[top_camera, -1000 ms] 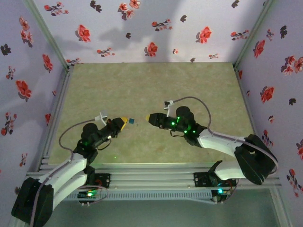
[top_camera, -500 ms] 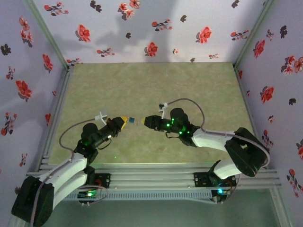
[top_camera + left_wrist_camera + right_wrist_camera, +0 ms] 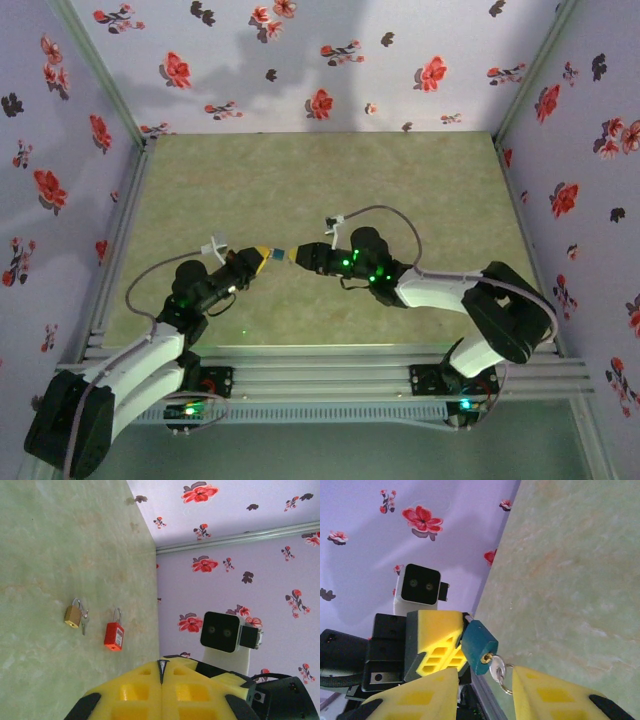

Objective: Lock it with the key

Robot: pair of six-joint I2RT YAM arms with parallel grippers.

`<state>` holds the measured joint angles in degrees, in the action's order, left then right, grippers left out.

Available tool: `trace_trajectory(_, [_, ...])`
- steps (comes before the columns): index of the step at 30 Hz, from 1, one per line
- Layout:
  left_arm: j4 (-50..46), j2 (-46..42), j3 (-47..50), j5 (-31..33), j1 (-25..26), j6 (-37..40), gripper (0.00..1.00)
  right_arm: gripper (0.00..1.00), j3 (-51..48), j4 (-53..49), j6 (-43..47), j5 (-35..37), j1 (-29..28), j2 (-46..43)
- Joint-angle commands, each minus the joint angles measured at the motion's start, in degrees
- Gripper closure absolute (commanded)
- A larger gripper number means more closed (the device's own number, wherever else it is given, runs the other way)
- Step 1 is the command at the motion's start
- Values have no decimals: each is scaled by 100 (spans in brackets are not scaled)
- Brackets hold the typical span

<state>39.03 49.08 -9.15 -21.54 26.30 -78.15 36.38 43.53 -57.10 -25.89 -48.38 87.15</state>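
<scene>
My left gripper (image 3: pixel 263 256) is shut on the shackle of a teal padlock (image 3: pixel 277 256), holding it in the air above the table. In the right wrist view the padlock (image 3: pixel 479 646) hangs from the left gripper's yellow fingers (image 3: pixel 432 635). A silver key (image 3: pixel 496 669) with a ring sits in its brass keyhole. My right gripper (image 3: pixel 485 692) is open, one finger on each side of the key and not touching it. Seen from above, the right gripper (image 3: pixel 297 257) is just right of the padlock. In the left wrist view the left gripper (image 3: pixel 161 672) hides the padlock behind its closed fingertips.
The left wrist view shows a brass padlock (image 3: pixel 73 615) with a key and a red padlock (image 3: pixel 114 635) lying on the green table (image 3: pixel 60 540). Floral walls (image 3: pixel 320 60) enclose the table on three sides. An aluminium rail (image 3: pixel 320 360) runs along the near edge.
My right gripper has moved left across the table until its open fingers flank the key in the padlock. The left arm has held the padlock still.
</scene>
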Motion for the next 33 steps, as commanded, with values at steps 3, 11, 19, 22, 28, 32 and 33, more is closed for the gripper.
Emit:
trace_trajectory(3, [368, 8, 74, 70, 41, -86, 100, 68, 151, 313, -29, -57, -40, 179])
trace_trajectory(11, [395, 10, 114, 71, 57, -118, 100, 70, 196, 520, -42, -153, -45, 310])
trace_trajectory(19, [404, 12, 106, 75, 59, -139, 100, 71, 264, 575, -29, -251, -79, 415])
trace_trajectory(22, [404, 14, 107, 87, 61, -139, 100, 71, 257, 569, -20, -256, -84, 447])
trace_trajectory(28, [395, 15, 109, 89, 59, -125, 100, 77, 247, 619, -21, -281, -81, 500])
trace_trajectory(32, [395, 39, 99, 89, 66, -127, 100, 78, 254, 661, -29, -312, -80, 500])
trace_trajectory(33, [395, 40, 97, 89, 66, -128, 100, 78, 256, 676, -28, -314, -84, 511])
